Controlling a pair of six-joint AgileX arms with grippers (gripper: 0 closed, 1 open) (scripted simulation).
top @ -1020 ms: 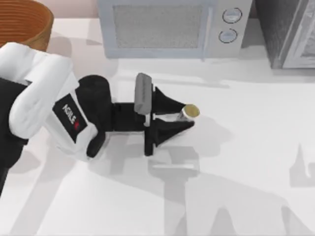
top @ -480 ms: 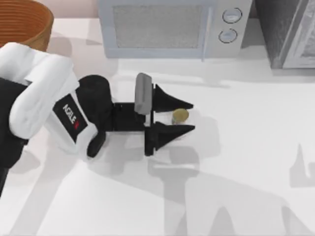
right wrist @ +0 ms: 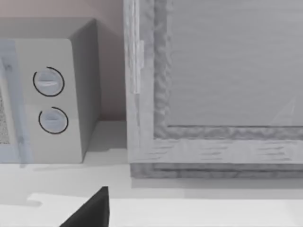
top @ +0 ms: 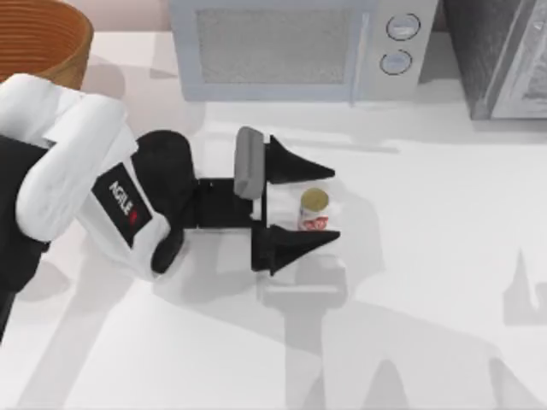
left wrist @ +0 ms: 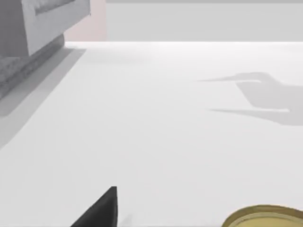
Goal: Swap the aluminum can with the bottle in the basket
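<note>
The aluminum can, small and white with red markings and a dull-gold top, stands upright on the white table near its middle. My left gripper (top: 334, 204) is open around it, with one black finger on each side and a gap showing at the far finger. The left wrist view catches the edge of the can's gold top (left wrist: 265, 218) and one dark fingertip (left wrist: 102, 212). The orange-brown wicker basket (top: 51, 38) sits at the table's back left corner, partly behind my left arm. The bottle is out of view. My right arm is parked, facing the back right.
A grey microwave (top: 295, 47) stands along the back edge, with a grey cabinet (top: 504, 55) to its right. Both also appear in the right wrist view, microwave (right wrist: 47, 99) and cabinet (right wrist: 218, 85). Open table surface stretches to the right of the can and in front of it.
My left gripper was shut on the can a second ago. Its fingers have spread apart, and the can now stands free between them, slightly nearer the wrist.
</note>
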